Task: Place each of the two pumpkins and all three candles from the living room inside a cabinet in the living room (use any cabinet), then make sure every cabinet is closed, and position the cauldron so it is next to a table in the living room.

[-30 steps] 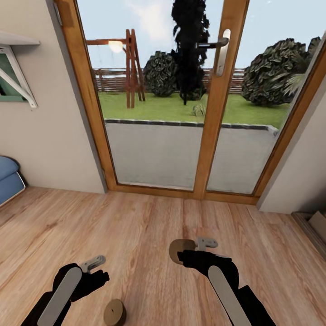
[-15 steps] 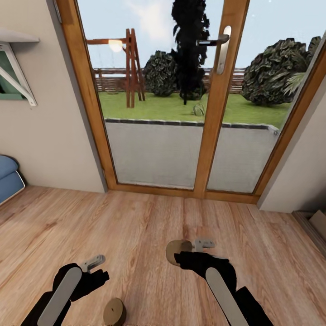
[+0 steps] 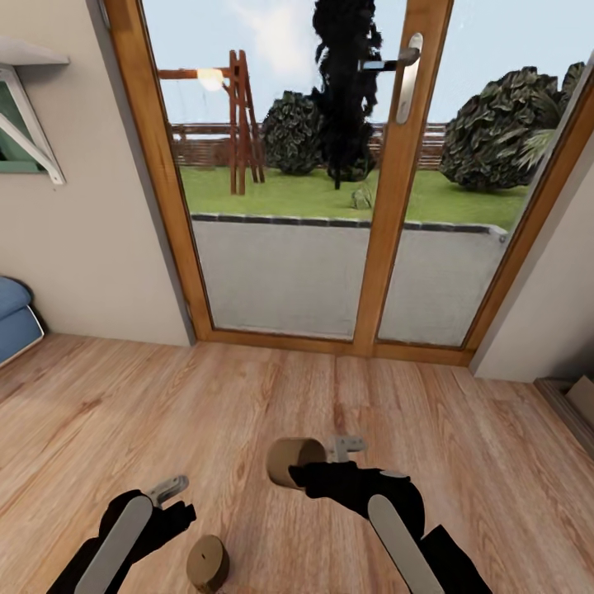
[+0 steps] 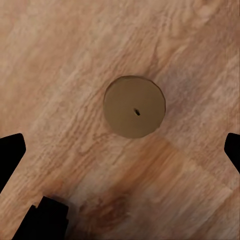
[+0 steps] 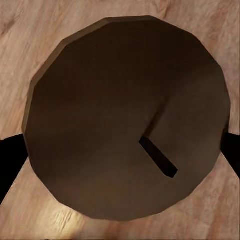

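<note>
My right gripper (image 3: 312, 469) is shut on a beige-brown candle (image 3: 289, 460) and holds it above the wood floor; in the right wrist view that candle (image 5: 125, 120) sits wick-end on between the two black fingertips (image 5: 6, 165). A second candle (image 3: 206, 563) stands upright on the floor near the bottom of the head view, just right of my left gripper (image 3: 175, 502). Seen from the left wrist, this floor candle (image 4: 135, 106) lies below the open left gripper (image 4: 120, 152), untouched. Pumpkins, cauldron and table are out of view.
Wood-framed glass doors (image 3: 388, 206) stand straight ahead, with a garden behind them. The blue sofa's corner (image 3: 12, 318) shows at the left edge, below a white wall bracket (image 3: 29, 124). A furniture edge (image 3: 569, 404) pokes in at the right. Plank floor (image 3: 247, 388) lies between.
My right gripper has carried its candle to the left, toward the middle of the view. The left arm has sunk slightly. The floor candle has not moved.
</note>
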Robot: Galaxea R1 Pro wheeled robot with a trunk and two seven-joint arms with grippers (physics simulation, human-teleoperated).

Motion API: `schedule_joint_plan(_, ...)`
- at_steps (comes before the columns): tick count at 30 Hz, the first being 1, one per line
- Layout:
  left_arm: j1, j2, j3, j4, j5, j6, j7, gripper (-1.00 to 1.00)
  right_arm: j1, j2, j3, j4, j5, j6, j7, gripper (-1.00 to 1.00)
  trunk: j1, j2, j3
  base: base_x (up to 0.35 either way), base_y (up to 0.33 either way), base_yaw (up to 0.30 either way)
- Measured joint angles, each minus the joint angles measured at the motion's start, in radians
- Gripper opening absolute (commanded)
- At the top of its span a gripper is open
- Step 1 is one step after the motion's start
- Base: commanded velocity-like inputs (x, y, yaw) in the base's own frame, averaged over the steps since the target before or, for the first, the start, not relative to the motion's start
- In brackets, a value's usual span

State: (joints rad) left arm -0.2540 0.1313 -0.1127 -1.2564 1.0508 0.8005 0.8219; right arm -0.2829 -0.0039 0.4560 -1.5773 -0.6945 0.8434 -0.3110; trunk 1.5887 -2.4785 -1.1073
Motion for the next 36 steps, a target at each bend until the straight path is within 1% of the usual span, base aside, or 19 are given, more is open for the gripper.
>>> schedule_joint_plan(2,0.000,-0.001,0.000,0.004,-0.001,-0.001,-0.001,1.00,0.000,0.000,-0.027,0.000,0.003,-0.002,0.055,-1.00,0.008,-0.014,-0.006,0.000,0.000,0.000)
schedule_joint_plan(4,0.000,-0.006,0.000,0.005,-0.001,-0.001,-0.001,1.00,0.000,-0.001,-0.047,0.000,0.005,-0.002,0.084,-1.00,0.012,-0.021,-0.013,0.000,0.000,0.000)
schedule_joint_plan(7,0.000,-0.011,0.000,0.006,-0.002,-0.002,-0.001,1.00,0.001,-0.001,-0.055,0.000,0.006,-0.003,0.096,-1.00,0.013,-0.022,-0.025,0.000,0.000,0.000)
schedule_joint_plan(13,0.000,-0.022,-0.001,0.008,-0.005,-0.002,-0.003,1.00,0.000,-0.002,-0.058,0.000,0.005,-0.004,0.100,-1.00,0.016,-0.023,-0.048,0.000,0.000,0.000)
schedule_joint_plan(15,0.000,-0.032,-0.008,0.010,-0.028,-0.002,-0.004,1.00,0.001,-0.002,-0.058,0.000,0.005,-0.004,0.100,-1.00,0.017,-0.024,-0.056,0.000,0.000,0.000)
schedule_joint_plan(19,0.000,-0.052,-0.016,0.015,-0.096,-0.002,-0.005,1.00,0.001,-0.002,-0.059,0.000,0.005,-0.004,0.100,-1.00,0.019,-0.025,-0.071,0.000,0.000,0.000)
schedule_joint_plan(21,0.000,-0.055,-0.016,0.016,-0.106,-0.001,-0.006,1.00,0.001,-0.002,-0.059,0.000,0.005,-0.004,0.100,-1.00,0.020,-0.025,-0.079,0.000,0.000,0.000)
schedule_joint_plan(25,0.000,-0.058,-0.019,0.016,-0.112,-0.001,-0.007,1.00,0.001,-0.001,-0.059,0.001,0.005,-0.004,0.100,-1.00,0.021,-0.026,-0.095,0.000,0.000,0.000)
schedule_joint_plan(30,0.000,-0.058,-0.056,0.016,-0.113,-0.001,-0.007,1.00,0.001,0.000,-0.058,0.002,0.005,-0.004,0.100,-1.00,0.024,-0.027,-0.114,0.000,0.000,0.000)
schedule_joint_plan(36,0.000,-0.057,-0.064,0.016,-0.112,-0.001,-0.008,1.00,0.000,0.000,-0.058,0.002,0.005,-0.004,0.100,-1.00,0.026,-0.029,-0.137,0.000,0.000,0.000)
